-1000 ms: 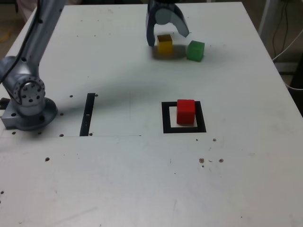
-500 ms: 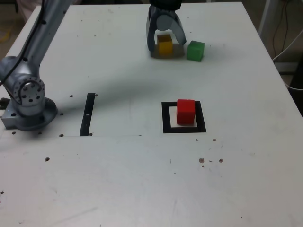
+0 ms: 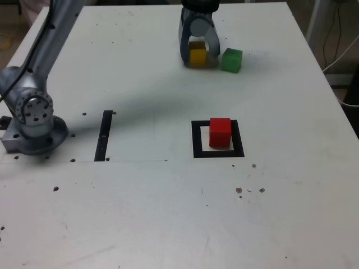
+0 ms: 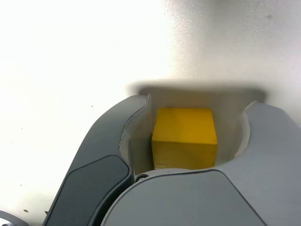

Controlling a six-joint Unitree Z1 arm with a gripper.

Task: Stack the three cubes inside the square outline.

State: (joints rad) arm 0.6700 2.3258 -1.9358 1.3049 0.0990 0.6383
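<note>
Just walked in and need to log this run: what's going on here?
The arm's gripper is down around the yellow cube at the table's far side, fingers on either side of it; the wrist view shows small gaps. The green cube sits beside it. The red cube is inside the square outline.

1. No text, label, brand, number or sign can be read in either view.
2. The main markings seen on the table (image 3: 168, 224) are the square outline (image 3: 196, 140) and a black strip, which carry no lettering.
3. No print is shown on the visible faces of the yellow cube (image 4: 184, 136) in the wrist view.
</note>
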